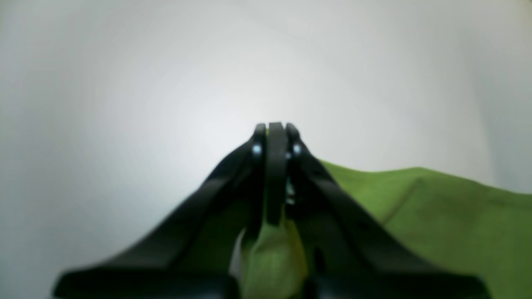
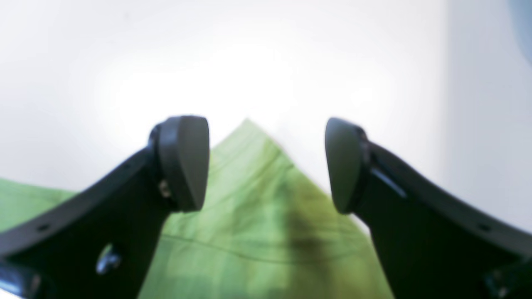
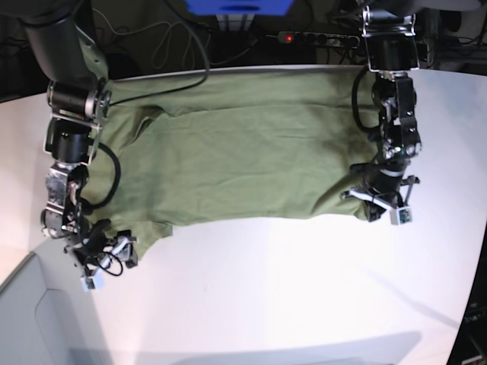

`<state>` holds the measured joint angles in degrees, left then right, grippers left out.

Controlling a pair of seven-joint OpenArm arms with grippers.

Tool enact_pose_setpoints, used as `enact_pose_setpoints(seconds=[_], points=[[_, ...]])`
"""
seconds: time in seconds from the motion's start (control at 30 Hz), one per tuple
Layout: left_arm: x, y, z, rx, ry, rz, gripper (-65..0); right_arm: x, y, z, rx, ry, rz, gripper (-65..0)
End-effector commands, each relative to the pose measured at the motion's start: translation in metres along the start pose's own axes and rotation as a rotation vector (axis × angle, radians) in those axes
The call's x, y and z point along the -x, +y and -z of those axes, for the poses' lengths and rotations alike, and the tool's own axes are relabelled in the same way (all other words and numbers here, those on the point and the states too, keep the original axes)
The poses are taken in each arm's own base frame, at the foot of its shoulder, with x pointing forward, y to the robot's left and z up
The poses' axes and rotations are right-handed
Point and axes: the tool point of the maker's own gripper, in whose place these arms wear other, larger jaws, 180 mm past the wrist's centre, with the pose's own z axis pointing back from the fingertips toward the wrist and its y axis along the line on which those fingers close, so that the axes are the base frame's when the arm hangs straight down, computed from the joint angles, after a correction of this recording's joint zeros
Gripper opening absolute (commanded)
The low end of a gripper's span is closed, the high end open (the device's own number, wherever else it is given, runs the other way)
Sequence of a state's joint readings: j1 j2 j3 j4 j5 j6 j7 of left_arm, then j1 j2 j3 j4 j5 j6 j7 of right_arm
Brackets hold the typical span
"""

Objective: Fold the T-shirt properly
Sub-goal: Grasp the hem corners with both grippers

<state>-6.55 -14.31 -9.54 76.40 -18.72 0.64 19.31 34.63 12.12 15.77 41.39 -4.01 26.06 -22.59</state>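
Note:
The olive-green T-shirt lies spread flat across the far half of the white table. My left gripper is at the shirt's near right corner. In the left wrist view the left gripper is shut on a fold of the shirt, with cloth bunched between the fingers. My right gripper is at the shirt's near left corner. In the right wrist view the right gripper is open, its pads on either side of a pointed corner of the shirt, not touching it.
A power strip with a red light, cables and a blue object sit behind the table's far edge. A grey panel lies off the table's near left corner. The table's right edge runs close to the left arm.

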Motion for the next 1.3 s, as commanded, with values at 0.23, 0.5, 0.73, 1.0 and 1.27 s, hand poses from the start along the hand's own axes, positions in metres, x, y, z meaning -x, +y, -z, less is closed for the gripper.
enact_pose_setpoints(seconds=[0.23, 0.5, 0.73, 1.0, 1.27], points=[[-0.02, 0.001, 0.001, 0.003, -0.055, 0.006, -65.0, 0.007, 0.002, 0.014, -0.035, -0.058, -0.003, -22.9], [-0.02, 0.001, 0.002, 0.003, -0.055, 0.005, -65.0, 0.03, 0.019, 0.02, -0.07, 0.003, -0.067, -28.0], [-0.022, 0.0, 0.001, 0.005, -0.061, 0.008, -65.0, 0.012, 0.016, 0.016, -0.059, -0.034, -0.088, -65.0], [-0.039, -0.011, -0.013, 0.03, -0.115, 0.03, -65.0, -0.002, 0.024, -0.001, -0.051, -0.091, -0.175, -65.0], [-0.041, 0.003, -0.028, -0.002, -0.142, 0.01, -65.0, -0.01, 0.042, -0.035, -0.047, -0.187, -0.29, -65.0]])
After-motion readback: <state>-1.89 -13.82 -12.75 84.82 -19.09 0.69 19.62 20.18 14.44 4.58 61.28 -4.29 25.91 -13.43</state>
